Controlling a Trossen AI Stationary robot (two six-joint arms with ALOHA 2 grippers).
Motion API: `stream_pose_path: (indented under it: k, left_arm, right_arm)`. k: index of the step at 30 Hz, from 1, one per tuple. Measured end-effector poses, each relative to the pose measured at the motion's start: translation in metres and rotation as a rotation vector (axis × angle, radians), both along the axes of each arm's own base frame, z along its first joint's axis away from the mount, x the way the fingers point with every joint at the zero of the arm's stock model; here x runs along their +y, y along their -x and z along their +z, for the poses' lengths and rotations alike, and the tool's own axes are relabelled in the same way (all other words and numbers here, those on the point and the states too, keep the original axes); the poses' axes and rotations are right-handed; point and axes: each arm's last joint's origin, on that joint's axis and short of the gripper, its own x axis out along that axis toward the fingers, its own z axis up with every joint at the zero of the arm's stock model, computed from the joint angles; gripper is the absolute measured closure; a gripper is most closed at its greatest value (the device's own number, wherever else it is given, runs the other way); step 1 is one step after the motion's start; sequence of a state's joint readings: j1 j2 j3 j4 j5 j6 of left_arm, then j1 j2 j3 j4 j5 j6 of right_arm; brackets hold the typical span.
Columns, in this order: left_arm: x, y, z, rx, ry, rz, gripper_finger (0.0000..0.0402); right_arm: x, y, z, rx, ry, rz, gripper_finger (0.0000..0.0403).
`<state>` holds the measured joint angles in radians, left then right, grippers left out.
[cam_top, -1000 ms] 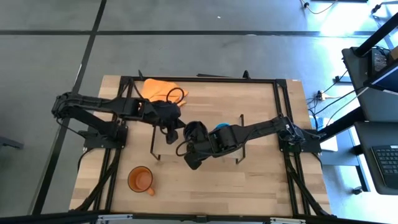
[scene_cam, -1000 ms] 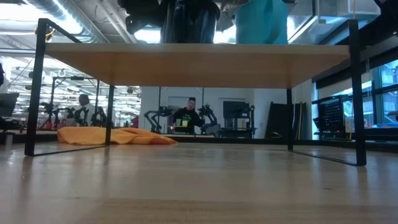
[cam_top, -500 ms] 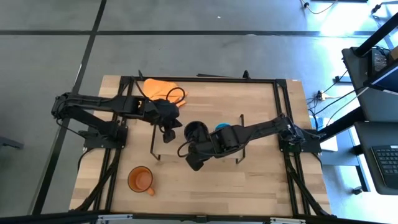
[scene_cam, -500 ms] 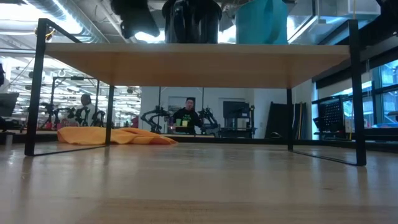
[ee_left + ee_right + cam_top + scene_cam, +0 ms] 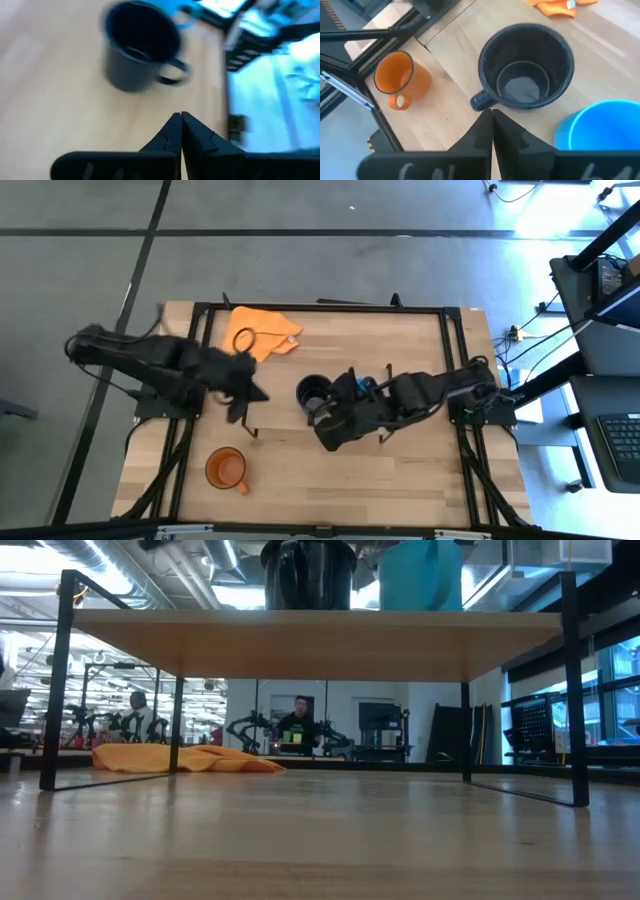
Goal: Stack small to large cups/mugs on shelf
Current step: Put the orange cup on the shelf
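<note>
The black mug (image 5: pixel 313 392) stands upright on the shelf (image 5: pixel 300 640), beside the light blue mug (image 5: pixel 597 127), which my right arm mostly covers in the high view. The orange mug (image 5: pixel 227 469) stands on the tabletop near the front left. My left gripper (image 5: pixel 250 393) is shut and empty over the shelf's left end, left of the black mug (image 5: pixel 140 47). My right gripper (image 5: pixel 491 112) is shut and empty, raised above the shelf on the near side of the black mug, over its handle (image 5: pixel 481 102).
An orange cloth (image 5: pixel 260 330) lies at the table's far side, behind the shelf. The shelf's black frame legs (image 5: pixel 60 680) stand at its two short ends. Bare tabletop lies between the orange mug and the near right corner.
My left gripper has drawn back from the black mug toward the table's left edge. My right arm has folded back a little toward the right edge and risen. Both grippers have left the low view. The black mug stays upright on the shelf.
</note>
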<state>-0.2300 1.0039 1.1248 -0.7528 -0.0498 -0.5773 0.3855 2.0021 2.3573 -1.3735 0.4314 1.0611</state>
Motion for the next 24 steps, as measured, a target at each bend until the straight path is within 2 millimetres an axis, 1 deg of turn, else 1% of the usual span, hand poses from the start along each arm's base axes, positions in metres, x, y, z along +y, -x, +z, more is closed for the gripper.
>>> stream_pose_path:
  k: [2,4,7,9,11,14,17,20,24]
  left_arm:
    - [-0.013,0.013,0.003,0.001,0.051,-0.008,0.0401]
    - [-0.025,0.025,0.000,0.066,0.072,-0.021,0.0401]
    - [-0.043,0.042,-0.010,0.205,0.088,-0.072,0.0401]
    - [-0.057,0.047,-0.012,0.238,0.118,-0.115,0.0401]
    - [-0.066,0.050,-0.012,0.229,0.117,-0.166,0.0401]
    - [-0.071,0.049,-0.012,0.186,0.041,-0.198,0.0401]
    - [-0.073,0.045,-0.010,0.157,0.077,-0.167,0.0401]
    - [-0.072,0.043,-0.009,0.145,0.118,-0.132,0.0401]
    - [-0.069,0.041,-0.009,0.153,0.138,-0.094,0.0401]
  right_arm:
    - [0.001,0.002,0.002,0.003,-0.003,0.024,0.0380]
    - [0.001,0.002,0.002,0.007,-0.004,0.037,0.0361]
    - [0.002,0.003,0.002,0.015,0.008,0.063,0.0319]
    - [0.002,0.002,0.002,0.011,0.021,0.073,0.0286]
    - [0.003,0.001,0.003,-0.004,0.028,0.079,0.0256]
    - [0.003,-0.001,0.007,-0.039,0.052,0.111,0.0218]
    - [0.003,-0.001,0.014,-0.089,0.063,0.144,0.0196]
    - [0.003,-0.001,0.020,-0.139,0.071,0.152,0.0187]
    - [0.002,0.000,0.025,-0.164,0.073,0.143,0.0185]
